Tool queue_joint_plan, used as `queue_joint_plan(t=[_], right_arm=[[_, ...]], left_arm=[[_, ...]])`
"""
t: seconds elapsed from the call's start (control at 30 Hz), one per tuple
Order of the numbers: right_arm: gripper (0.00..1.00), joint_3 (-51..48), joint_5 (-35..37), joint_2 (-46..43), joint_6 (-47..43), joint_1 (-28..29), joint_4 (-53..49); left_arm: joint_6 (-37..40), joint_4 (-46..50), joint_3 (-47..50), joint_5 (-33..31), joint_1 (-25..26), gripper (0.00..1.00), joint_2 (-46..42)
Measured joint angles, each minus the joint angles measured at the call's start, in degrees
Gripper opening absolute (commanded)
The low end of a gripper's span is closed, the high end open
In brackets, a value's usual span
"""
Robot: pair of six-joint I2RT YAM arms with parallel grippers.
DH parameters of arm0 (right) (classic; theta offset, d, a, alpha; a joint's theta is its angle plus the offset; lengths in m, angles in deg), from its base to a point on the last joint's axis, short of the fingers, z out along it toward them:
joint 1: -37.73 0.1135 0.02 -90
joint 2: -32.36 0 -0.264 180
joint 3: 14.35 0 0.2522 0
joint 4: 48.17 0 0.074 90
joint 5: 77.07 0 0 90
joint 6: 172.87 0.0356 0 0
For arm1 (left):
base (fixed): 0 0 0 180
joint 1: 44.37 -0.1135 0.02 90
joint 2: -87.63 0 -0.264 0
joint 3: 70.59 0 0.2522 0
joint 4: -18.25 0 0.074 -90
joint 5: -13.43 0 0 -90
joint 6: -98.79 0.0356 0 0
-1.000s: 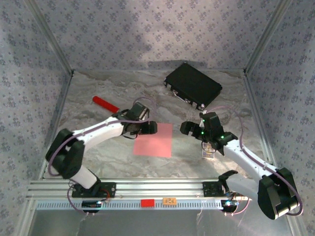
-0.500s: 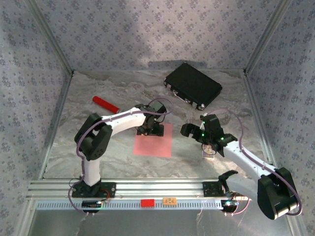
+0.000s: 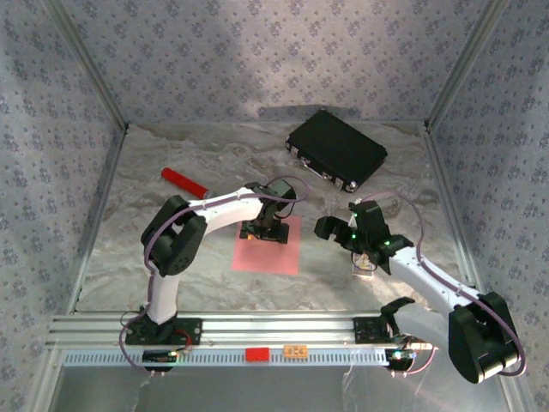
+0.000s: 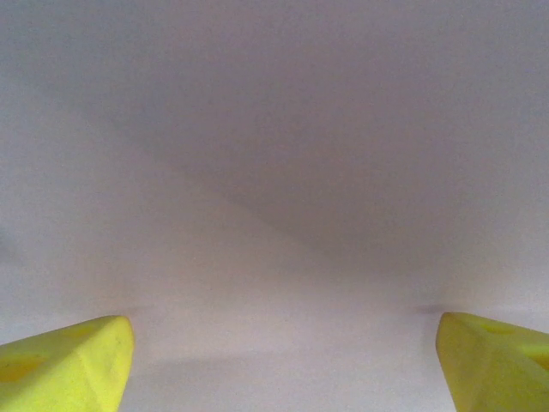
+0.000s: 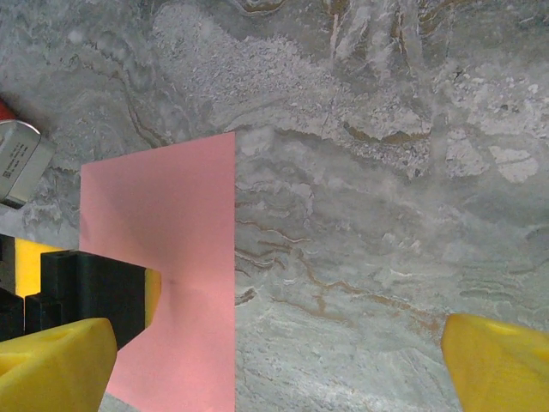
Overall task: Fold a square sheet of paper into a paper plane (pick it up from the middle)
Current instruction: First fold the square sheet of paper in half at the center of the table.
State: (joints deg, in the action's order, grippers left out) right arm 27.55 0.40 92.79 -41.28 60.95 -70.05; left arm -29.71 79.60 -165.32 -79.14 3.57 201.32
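Observation:
The square sheet of paper [image 3: 269, 249] lies flat on the marble table, salmon-pink. My left gripper [image 3: 266, 230] points straight down on its far part, open. In the left wrist view the two yellow fingertips [image 4: 64, 365] stand wide apart with the paper [image 4: 274, 215] close behind them. In the right wrist view the paper [image 5: 171, 223] lies at the left, and a black left finger with a yellow pad [image 5: 94, 292] touches it, dimpling the sheet slightly. My right gripper [image 3: 330, 227] hovers open just right of the sheet, holding nothing; its yellow fingertips [image 5: 502, 365] frame bare table.
A black case [image 3: 336, 150] lies at the back right. A red cylinder [image 3: 183, 181] rests at the back left. A small printed card [image 3: 364, 263] sits under the right arm. Patterned walls close in the table on three sides.
The left arm has folded up and brought its gripper from the sheet's left edge to point down onto the paper. The right arm has barely moved.

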Motion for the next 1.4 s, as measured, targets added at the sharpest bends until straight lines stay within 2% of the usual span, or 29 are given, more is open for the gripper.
queue_joint_plan(t=[1.4], right_arm=[[0.99,-0.2,-0.4,0.0,1.1,0.0,0.2]], left_arm=[[-1.7,0.2,0.0,0.5,0.3,0.91,1.6]])
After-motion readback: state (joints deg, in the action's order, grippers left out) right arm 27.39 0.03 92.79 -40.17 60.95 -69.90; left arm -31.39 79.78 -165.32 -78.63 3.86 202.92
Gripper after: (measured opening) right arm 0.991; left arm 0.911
